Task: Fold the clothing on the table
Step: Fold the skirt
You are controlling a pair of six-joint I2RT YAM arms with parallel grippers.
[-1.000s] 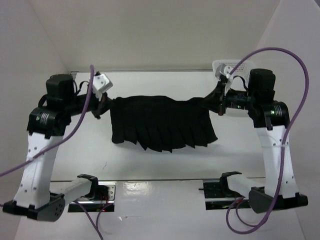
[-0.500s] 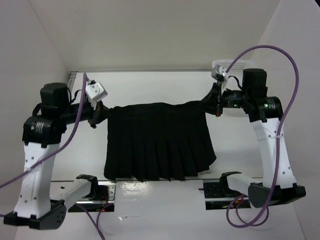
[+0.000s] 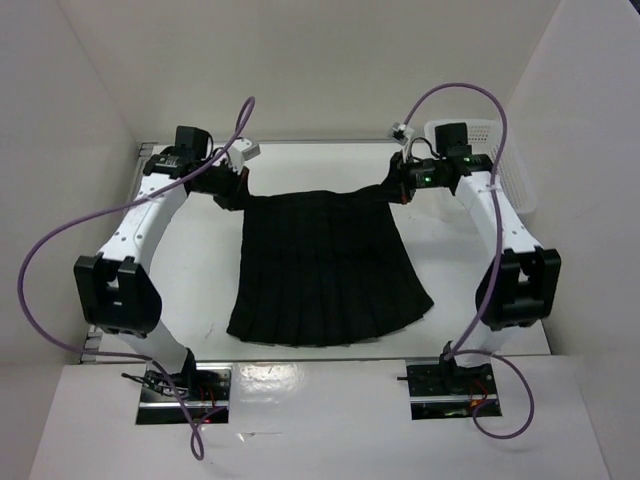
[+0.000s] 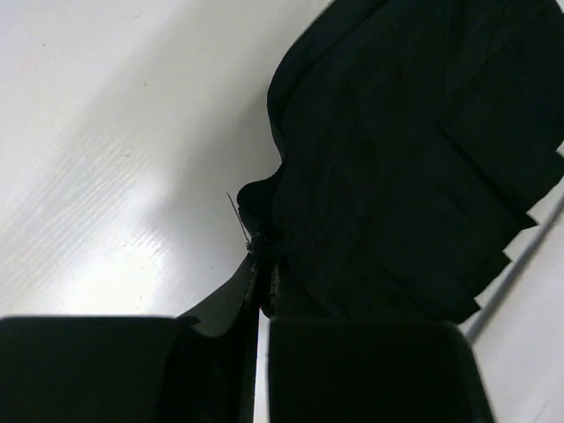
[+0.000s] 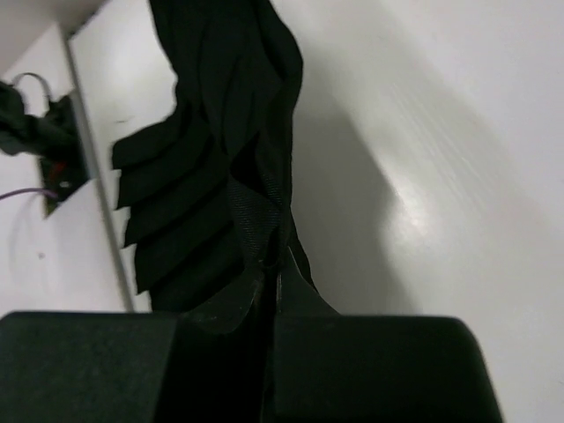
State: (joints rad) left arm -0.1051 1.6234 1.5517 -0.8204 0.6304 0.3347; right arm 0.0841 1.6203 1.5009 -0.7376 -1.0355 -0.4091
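Top external: pinching the skirt (image 3: 325,270) by both waistband corners, left gripper (image 3: 238,197) and right gripper (image 3: 393,190) clamped on fabric; spread across the middle of the table (image 3: 190,260), hem toward its near edge.

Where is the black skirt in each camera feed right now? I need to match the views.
Top external: the clothing lies spread in the middle of the table, hem toward the arm bases.
Left wrist: the clothing is at upper right, a corner pinched in the left gripper.
Right wrist: the clothing runs from top centre down to the right gripper.
Shared landmark: the stepped pleated hem.
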